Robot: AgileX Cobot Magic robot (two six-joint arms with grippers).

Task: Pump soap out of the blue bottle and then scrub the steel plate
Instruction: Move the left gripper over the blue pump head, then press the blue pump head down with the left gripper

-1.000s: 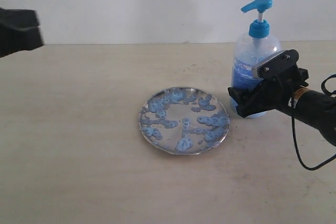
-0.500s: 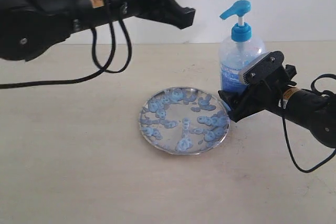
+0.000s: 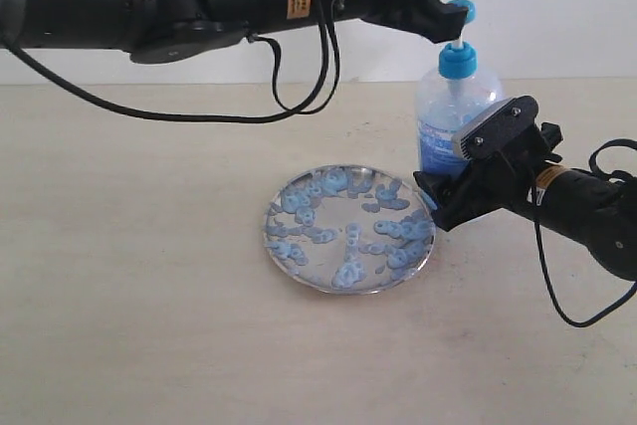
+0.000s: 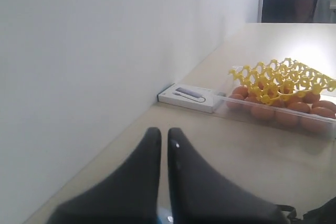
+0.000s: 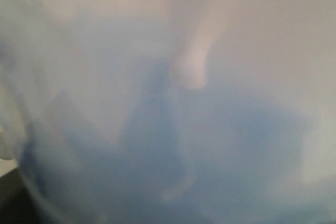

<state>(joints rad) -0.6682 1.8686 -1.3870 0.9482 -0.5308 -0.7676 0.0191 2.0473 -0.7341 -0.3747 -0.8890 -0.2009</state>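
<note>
1. The blue bottle [image 3: 450, 124] stands upright on the table [image 3: 149, 296], just beside the steel plate [image 3: 328, 288] on its right in the exterior view; the plate lies flat and is already dotted with blobs of soap [image 3: 348, 271].
2. The right gripper [image 3: 441, 198] is at the bottle's lower body, jaws on either side; I judge it clamped there as a brace, since its wrist view shows only blurred pale blue at very close range.
3. The left gripper [image 3: 446, 17] reaches across from the left, its tips at the pump head [image 3: 466, 11]; its fingers [image 4: 152, 150] are closed to a thin slit with nothing between them.
4. The coming move turns on one line: the bottle's long axis is vertical, the pump head sits at its top, and the left gripper is the nearer one, right at it; the press must go straight down that axis.
5. The spout is mostly hidden behind the left gripper, so I cannot tell whether it points over the plate.
</note>
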